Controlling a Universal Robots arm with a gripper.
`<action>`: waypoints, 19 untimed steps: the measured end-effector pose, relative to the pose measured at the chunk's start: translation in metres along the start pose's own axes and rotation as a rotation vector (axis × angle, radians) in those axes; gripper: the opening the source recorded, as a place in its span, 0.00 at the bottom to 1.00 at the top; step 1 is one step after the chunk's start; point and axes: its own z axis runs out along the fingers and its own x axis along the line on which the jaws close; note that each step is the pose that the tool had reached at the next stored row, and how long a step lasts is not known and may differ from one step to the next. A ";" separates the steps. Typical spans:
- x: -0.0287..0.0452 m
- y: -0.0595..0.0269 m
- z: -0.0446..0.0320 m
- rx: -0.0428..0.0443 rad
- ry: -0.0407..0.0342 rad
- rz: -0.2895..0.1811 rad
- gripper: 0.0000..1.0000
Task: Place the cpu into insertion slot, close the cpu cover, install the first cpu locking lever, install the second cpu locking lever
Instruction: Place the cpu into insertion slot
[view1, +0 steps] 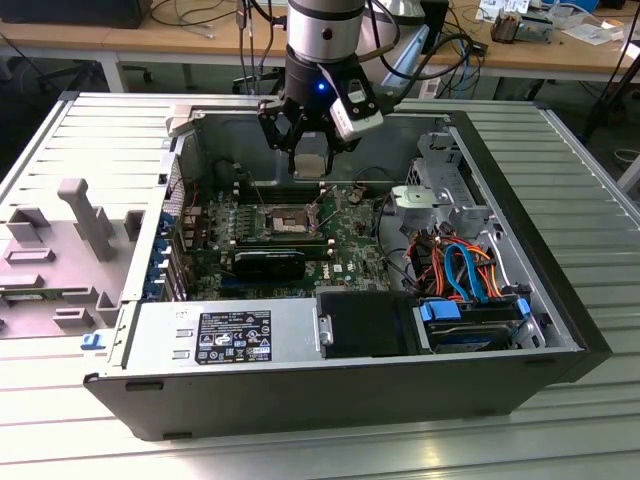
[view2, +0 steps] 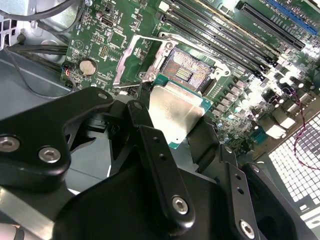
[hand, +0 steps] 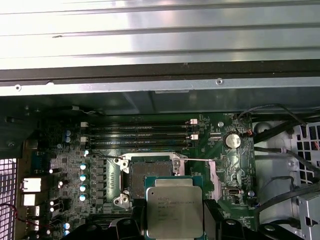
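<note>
My gripper (view1: 311, 152) hangs inside the open computer case, shut on the cpu (view1: 311, 166), a flat square chip with a dull silver top. Both wrist views show the cpu (view2: 175, 111) (hand: 174, 209) held by its edges between the black fingers (view2: 147, 120). It is level, above the board and apart from it. The insertion slot (view1: 286, 218) (view2: 188, 73) (hand: 150, 172) lies bare on the green board, its dark centre exposed. In the exterior view it sits below the chip and slightly to that view's left. The cpu cover (view2: 126, 62) is swung open beside the slot.
Long memory slots (hand: 140, 133) run beside the socket. A black block (view1: 270, 264) lies on the board. The power supply (view1: 230, 335), a drive with blue clips (view1: 470, 322) and orange and blue cables (view1: 458, 265) are nearby. Case walls (view1: 190, 150) surround the board.
</note>
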 end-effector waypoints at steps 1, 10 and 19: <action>0.0000 0.0000 0.0000 0.0000 0.0000 0.000 0.54; 0.0000 0.0000 0.0001 -0.0006 -0.0028 0.033 0.54; 0.0000 -0.0001 0.0005 -0.0017 -0.0080 0.092 0.54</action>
